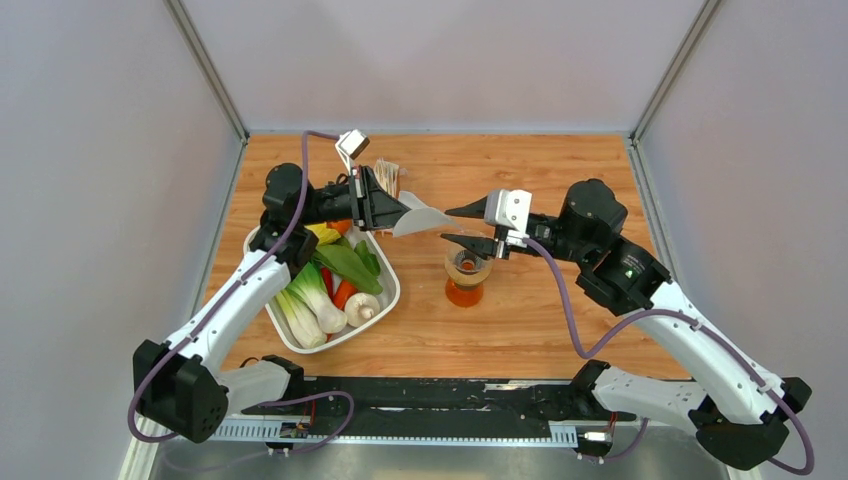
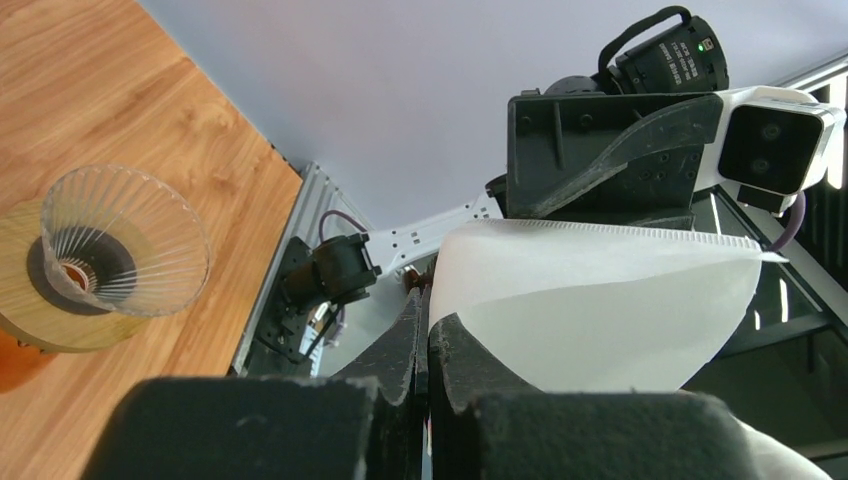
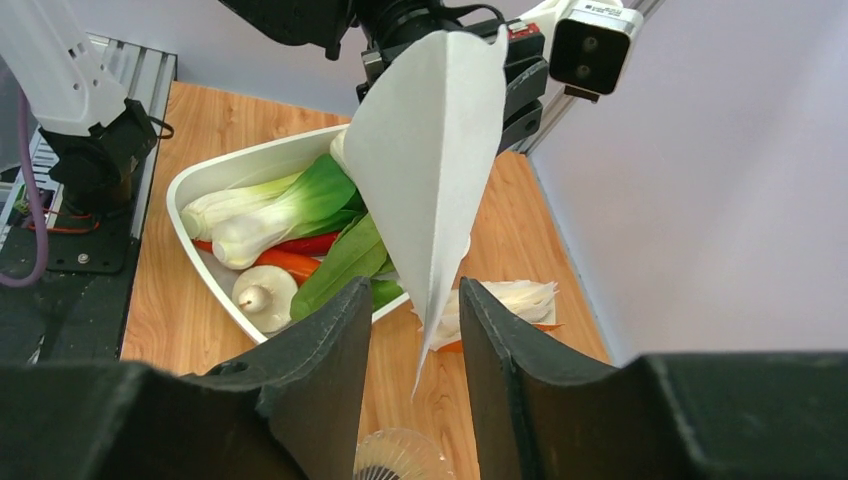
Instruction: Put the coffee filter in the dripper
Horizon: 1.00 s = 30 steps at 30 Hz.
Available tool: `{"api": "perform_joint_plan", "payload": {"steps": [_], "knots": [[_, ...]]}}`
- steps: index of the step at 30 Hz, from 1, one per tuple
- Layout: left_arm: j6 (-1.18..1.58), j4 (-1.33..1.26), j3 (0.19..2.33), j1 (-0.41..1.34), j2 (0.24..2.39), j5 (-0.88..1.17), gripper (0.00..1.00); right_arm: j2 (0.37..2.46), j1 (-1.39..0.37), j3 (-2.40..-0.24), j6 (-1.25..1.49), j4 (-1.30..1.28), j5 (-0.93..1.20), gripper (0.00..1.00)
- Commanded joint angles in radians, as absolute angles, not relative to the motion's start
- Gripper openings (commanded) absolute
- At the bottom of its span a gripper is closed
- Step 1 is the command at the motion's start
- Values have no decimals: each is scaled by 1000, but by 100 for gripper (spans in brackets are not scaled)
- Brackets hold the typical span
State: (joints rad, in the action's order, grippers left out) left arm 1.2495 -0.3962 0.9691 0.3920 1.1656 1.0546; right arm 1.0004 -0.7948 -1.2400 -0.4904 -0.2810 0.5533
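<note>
I have the coffee filter (image 1: 422, 219) up in the air, between the two arms and well clear of the tabletop (image 1: 540, 320). The left gripper (image 1: 400, 212) is clamped on one edge of it; in the left wrist view the white paper fans out from between the closed fingers (image 2: 445, 345). The right gripper (image 1: 465, 227) has its jaws apart, and the filter's pointed end hangs down in the gap between them. I can't see either finger pressing on the paper, so I read the left arm as the only one holding it.

The dripper (image 1: 467, 262) sits upright on the orange glass vessel (image 1: 465, 293), just below and a little right of the filter. Its clear ribbed cone has nothing in it.

By my reckoning the pick-up is done and the placing isn't. The filter looks spread open, its two sides apart, but it is not yet over the dripper's mouth. What's left is lining its point up with the cone and seating it.
</note>
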Motion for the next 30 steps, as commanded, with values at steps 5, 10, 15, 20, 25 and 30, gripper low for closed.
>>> {"api": "perform_joint_plan", "payload": {"steps": [5, 10, 15, 20, 25, 30], "knots": [[1216, -386, 1008, 387, 1134, 1083, 0, 979, -786, -1300, -556, -441, 501, 37], [1201, -367, 1010, 387, 1130, 1083, 0, 970, -780, -1320, -562, -475, 474, 34], [1192, -358, 1014, 388, 1129, 1083, 0, 984, -779, -1356, -546, -483, 476, 35], [1193, -357, 1020, 387, 1135, 1081, 0, 1011, -779, -1388, -542, -484, 489, 32], [1182, -338, 1020, 388, 1127, 1082, 0, 1012, -779, -1379, -564, -506, 491, 22], [1172, -326, 1022, 387, 1116, 1080, 0, 1022, -779, -1389, -569, -550, 502, 22]]}}
